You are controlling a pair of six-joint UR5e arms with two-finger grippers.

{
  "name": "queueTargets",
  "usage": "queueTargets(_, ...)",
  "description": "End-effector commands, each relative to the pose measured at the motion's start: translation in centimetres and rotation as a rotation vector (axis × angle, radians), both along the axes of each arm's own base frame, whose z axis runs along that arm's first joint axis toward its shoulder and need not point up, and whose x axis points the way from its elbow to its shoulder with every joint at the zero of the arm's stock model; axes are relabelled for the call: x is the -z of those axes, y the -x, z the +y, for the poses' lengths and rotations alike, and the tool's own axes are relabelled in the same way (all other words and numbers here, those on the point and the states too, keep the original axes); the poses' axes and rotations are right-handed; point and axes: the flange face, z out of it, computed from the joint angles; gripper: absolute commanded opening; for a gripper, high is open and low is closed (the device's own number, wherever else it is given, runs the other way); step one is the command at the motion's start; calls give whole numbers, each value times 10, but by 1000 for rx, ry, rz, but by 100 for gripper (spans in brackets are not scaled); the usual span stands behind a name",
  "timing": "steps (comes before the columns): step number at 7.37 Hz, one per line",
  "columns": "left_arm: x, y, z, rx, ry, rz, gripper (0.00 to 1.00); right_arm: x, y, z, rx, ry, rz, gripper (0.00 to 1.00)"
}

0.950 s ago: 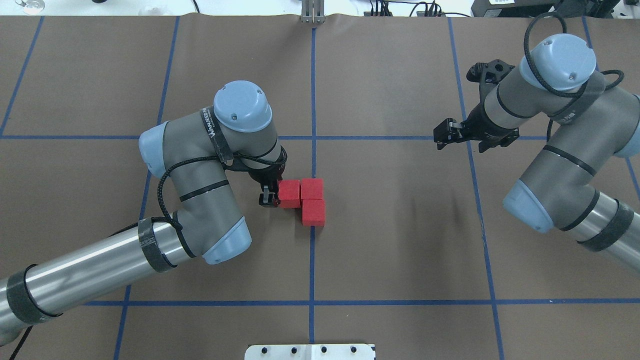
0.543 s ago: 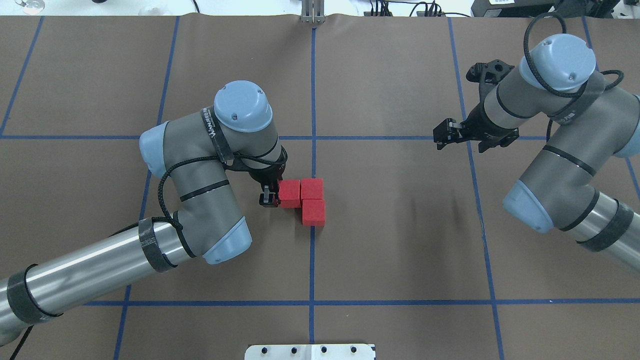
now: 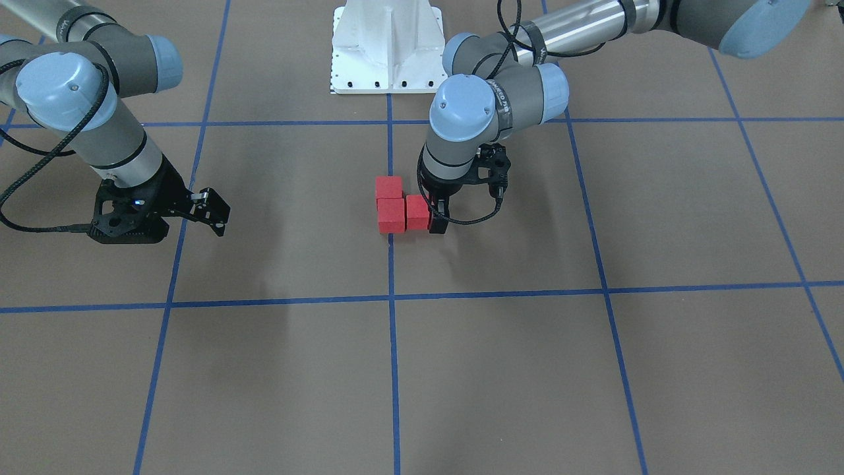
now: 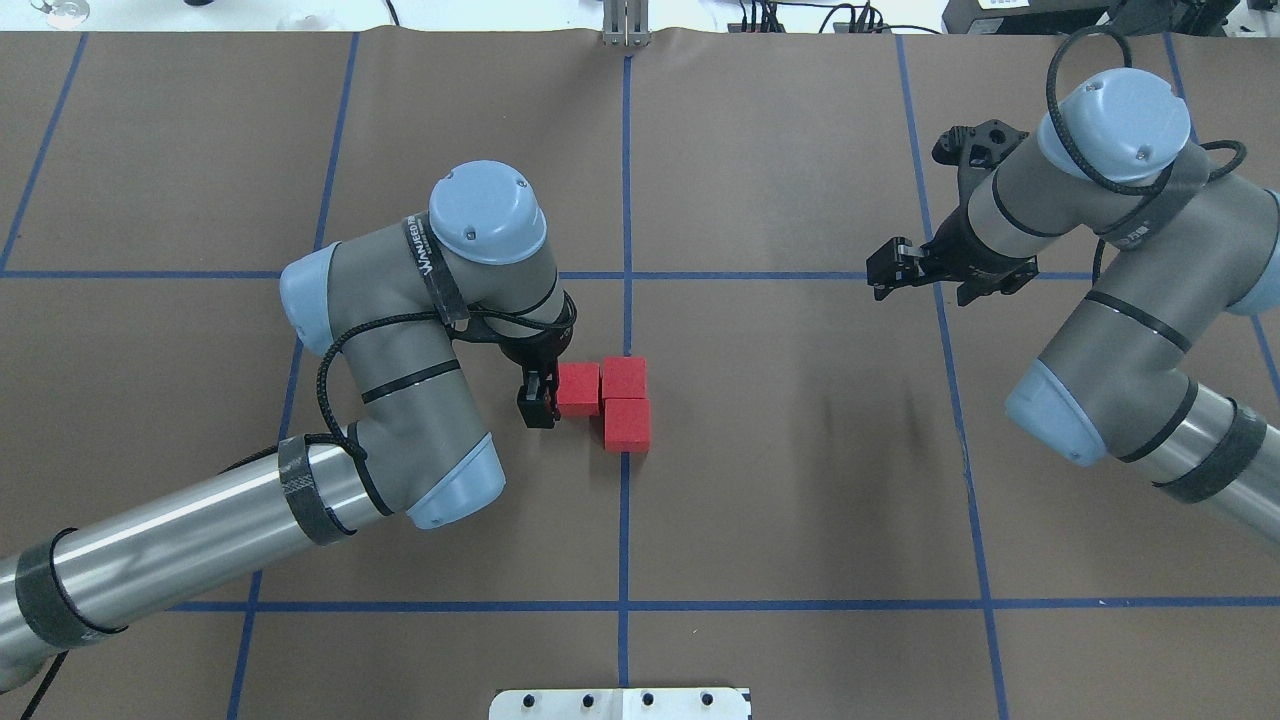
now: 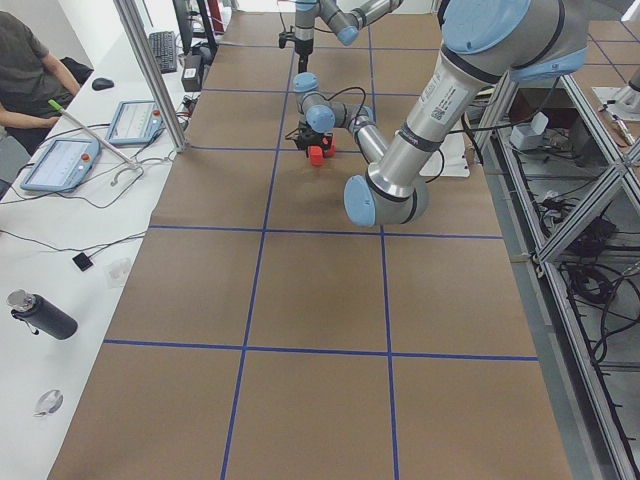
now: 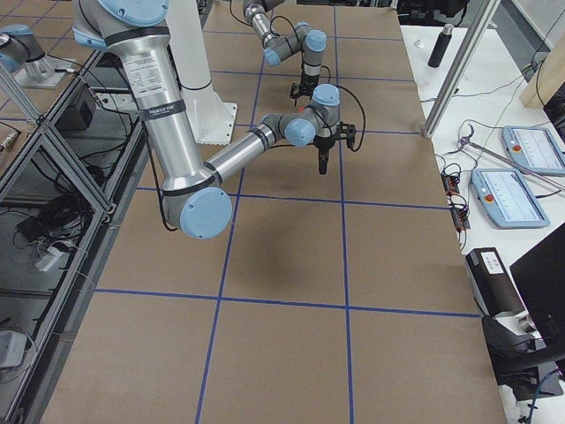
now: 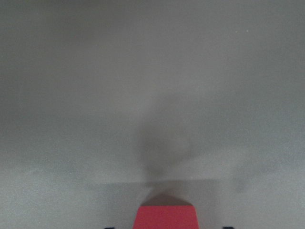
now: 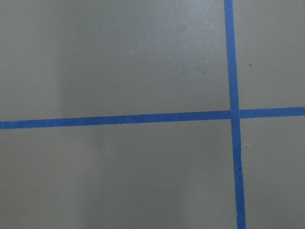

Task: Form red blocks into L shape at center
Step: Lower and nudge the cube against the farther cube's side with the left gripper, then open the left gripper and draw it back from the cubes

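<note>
Three red blocks sit touching in an L on the brown surface at the center line (image 4: 626, 320): one (image 4: 578, 388) left of the line, one (image 4: 624, 378) on it, one (image 4: 627, 424) just below that. They also show in the front view (image 3: 391, 214). My left gripper (image 4: 540, 400) stands at the left block's outer side, open. The left wrist view shows that block (image 7: 165, 217) between the fingertips with gaps on both sides. My right gripper (image 4: 885, 275) hovers open and empty, far off to the right, over a blue tape crossing (image 8: 233, 114).
The robot's white base plate (image 4: 620, 703) is at the near table edge. A metal post (image 4: 625, 25) stands at the far edge. An operator (image 5: 30, 70) sits beside tablets (image 5: 60, 165) on the side bench. A dark bottle (image 5: 42, 315) stands there.
The left gripper's fingers have come off the left block and opened wider. The blocks and the right arm have not moved.
</note>
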Motion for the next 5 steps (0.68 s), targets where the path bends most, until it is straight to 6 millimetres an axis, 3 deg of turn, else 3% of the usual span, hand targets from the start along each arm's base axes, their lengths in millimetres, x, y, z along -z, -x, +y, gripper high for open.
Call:
queueTargets(1,13,11,2,-8,-27,30,100,0,0,0,1,0,0,100)
queueTargets(2,28,27,8,-51,-100,67,100,-1,0,0,0,2,1,100)
queueTargets(4,-16,56,34,-127,-178,57,100,1,-1,0,-2,0,-1,100)
queueTargets(5,-27,55,38,-133,-169,44,100,2,-1,0,-2,-3,-3,100)
